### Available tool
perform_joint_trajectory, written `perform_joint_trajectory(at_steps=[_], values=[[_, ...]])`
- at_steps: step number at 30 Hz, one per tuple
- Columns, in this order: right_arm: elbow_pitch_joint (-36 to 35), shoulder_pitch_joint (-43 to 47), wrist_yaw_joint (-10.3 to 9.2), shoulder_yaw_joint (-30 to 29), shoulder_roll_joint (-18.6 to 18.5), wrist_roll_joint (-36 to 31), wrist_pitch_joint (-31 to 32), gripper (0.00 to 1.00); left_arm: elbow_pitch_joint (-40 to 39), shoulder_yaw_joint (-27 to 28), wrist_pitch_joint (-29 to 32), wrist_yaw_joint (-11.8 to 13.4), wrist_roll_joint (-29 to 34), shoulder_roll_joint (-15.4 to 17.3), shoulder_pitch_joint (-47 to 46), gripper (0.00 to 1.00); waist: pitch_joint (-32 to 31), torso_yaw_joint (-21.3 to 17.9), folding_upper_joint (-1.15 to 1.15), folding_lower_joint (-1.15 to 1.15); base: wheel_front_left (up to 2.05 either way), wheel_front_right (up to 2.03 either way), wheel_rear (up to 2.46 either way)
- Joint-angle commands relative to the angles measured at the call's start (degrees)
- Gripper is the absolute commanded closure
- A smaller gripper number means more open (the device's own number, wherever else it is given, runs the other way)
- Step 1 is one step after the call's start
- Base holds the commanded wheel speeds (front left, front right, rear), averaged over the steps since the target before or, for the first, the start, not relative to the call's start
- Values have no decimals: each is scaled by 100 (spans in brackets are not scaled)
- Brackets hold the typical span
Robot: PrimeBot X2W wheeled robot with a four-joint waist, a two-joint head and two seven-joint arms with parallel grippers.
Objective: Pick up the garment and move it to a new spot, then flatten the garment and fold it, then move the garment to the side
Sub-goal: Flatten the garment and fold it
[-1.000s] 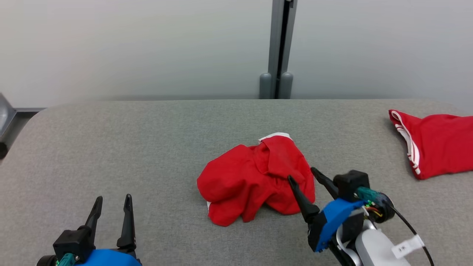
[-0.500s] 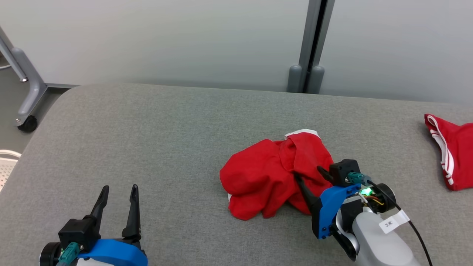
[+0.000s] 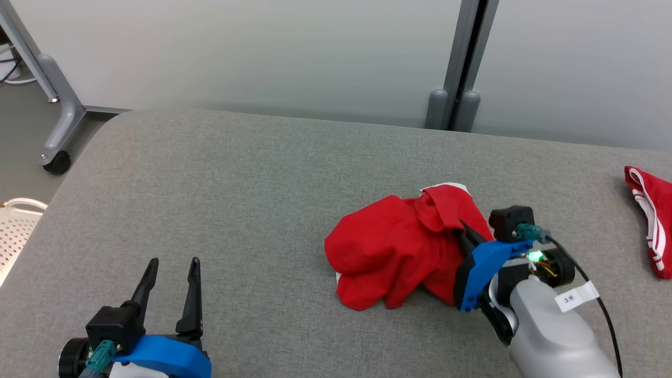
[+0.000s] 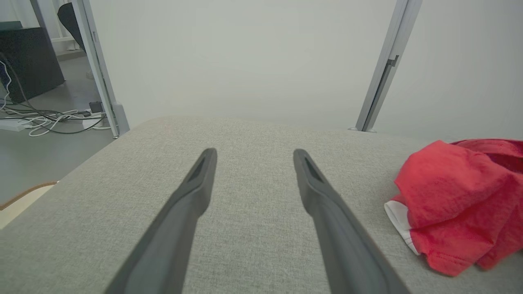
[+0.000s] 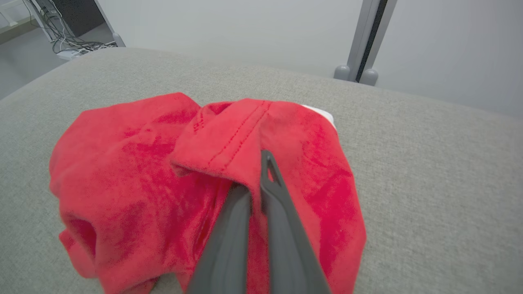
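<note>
Closed within the last second: right gripper (image 3: pixel 462 226), fingers spread at the edge of the red garment (image 3: pixel 399 252) before, now pinched flat together on a raised, stitched fold at its right-hand side. Also shifted: whole head view, from a camera turn, not from cloth sliding. Garment crumpled in a heap on the grey table (image 3: pixel 236 173), right of centre, white trim peeking out at the far edge and at the near-left underside. Not lifted yet, by the look of it; bulk resting on the table. Left gripper (image 3: pixel 174 261) wide open, holding nothing, low at the near left, well apart from the heap. Key relation for the lift: heap spreading mostly leftward from the pinch point, so likely to hang and swing to that side once raised. Right arm by far the nearer one. Bare table off to the left, toward the idle gripper: a plausible new spot. Second red piece (image 3: pixel 648 220) with white stripes at the far right edge, well apart, no part of this grasp. Risk, as a guess: only one layer pinched, heap unrolling on the way up.
</note>
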Motion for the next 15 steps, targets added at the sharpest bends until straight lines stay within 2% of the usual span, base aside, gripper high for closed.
perform_joint_trajectory(at_steps=[1,4,8,15], values=[[33,-197,1,-4,-13,93,-160,100,-16,-3,-14,22,16,42,-66,0,-7,13,-1,-1,0,0,0],[8,-357,2,135,-12,297,-378,100,-32,-18,-19,30,26,49,-90,0,-29,42,-1,-1,0,0,0],[-395,-596,1,710,-13,789,-564,100,-33,-37,-23,25,32,72,-103,0,-84,67,-1,-1,0,0,0],[-1575,-1074,2,1782,-14,2257,-715,100,-77,-53,-13,78,16,87,-75,0,-158,42,-1,-1,0,0,0]])
